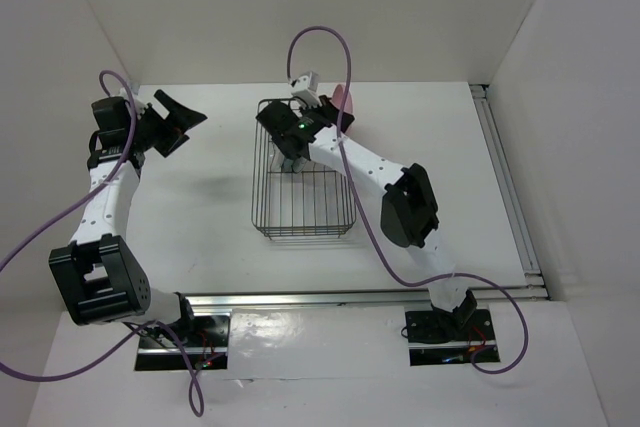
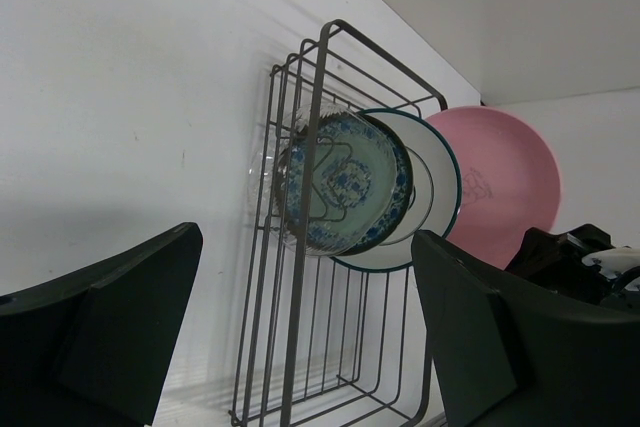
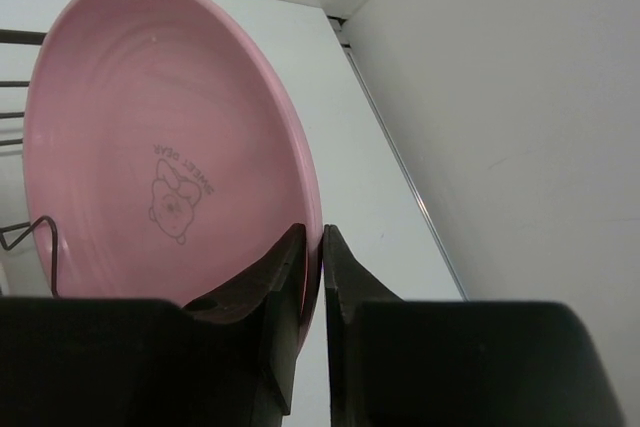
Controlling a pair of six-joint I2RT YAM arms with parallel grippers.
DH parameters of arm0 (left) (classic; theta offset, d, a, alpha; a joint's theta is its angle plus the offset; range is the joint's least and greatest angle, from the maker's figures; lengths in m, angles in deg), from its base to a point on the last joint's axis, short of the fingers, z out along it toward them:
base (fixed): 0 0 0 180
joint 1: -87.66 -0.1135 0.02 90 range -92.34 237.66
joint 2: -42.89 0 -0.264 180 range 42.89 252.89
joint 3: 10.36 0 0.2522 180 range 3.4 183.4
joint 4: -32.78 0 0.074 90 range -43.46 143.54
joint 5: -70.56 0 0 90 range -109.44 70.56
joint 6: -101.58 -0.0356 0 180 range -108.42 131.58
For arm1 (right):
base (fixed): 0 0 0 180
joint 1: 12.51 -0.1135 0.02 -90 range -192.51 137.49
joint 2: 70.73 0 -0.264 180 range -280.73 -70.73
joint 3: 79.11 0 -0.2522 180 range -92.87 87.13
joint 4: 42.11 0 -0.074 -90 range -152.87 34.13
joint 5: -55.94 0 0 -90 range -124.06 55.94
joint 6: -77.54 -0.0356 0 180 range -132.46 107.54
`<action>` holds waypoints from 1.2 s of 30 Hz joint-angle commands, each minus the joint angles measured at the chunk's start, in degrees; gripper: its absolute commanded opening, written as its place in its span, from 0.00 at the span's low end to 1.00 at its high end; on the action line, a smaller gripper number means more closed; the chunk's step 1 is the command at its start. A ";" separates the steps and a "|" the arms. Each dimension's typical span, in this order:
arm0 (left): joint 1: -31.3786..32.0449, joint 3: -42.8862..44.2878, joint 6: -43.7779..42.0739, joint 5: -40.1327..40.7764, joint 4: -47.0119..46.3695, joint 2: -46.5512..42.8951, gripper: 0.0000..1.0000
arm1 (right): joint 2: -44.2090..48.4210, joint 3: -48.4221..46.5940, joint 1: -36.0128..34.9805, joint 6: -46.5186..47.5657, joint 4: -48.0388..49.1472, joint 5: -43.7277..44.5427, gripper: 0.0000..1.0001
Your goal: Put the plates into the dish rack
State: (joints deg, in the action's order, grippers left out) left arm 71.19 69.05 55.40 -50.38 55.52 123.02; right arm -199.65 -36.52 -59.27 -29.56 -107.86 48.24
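From above, the white table (image 1: 200,217) sits boxed in by pale walls (image 1: 300,7) on three sides, with a metal rail (image 1: 508,187) along its right edge. The dish rack (image 1: 257,167) stands mid-table, its long side running toward the far edge. The right arm (image 1: 370,172) stretches across the rack's right side and covers most of its far end, where a sliver of the pink plate (image 1: 345,102) shows at the far right corner. The left gripper (image 1: 185,122) hangs spread wide and empty near the far left corner of the table, well apart from the rack. The left wrist view looks between its two dark fingers (image 2: 110,337) at the rack's far end, where plates stand on edge one behind another. These are a small wavy-edged glass plate (image 2: 258,187), the teal-blue patterned plate (image 2: 345,182), the white plate with a dark rim (image 2: 435,202), and the pink plate last. Whether the pink one stands inside the end wire cannot be told. In the right wrist view, the right gripper (image 3: 313,247) is clenched on the lower rim of the upright pink plate, one finger against each face. A small bear print shows on the plate. Rack wires (image 3: 30,232) cross the left edge, with white table and bare wall (image 3: 500,147) behind.
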 commanded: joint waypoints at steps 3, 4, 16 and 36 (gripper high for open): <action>-0.41 1.06 0.31 -1.93 -2.64 0.11 1.00 | 0.25 0.87 -0.96 -0.83 -0.84 -0.04 0.20; -0.41 1.06 0.31 -2.45 -2.64 0.11 1.00 | 0.25 0.87 -0.96 -0.83 -0.84 -0.56 0.20; -0.41 1.06 0.31 -2.46 -2.64 0.11 1.00 | 0.78 2.01 -0.96 -3.02 -2.07 -3.28 0.22; -0.41 1.06 0.31 -3.51 -3.17 0.11 1.00 | 0.25 1.40 -0.43 -6.72 -4.44 -7.68 0.34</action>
State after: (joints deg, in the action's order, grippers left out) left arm 71.19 69.05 55.40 -52.32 55.08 123.02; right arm -199.65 -35.19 -59.99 -35.38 -112.47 41.00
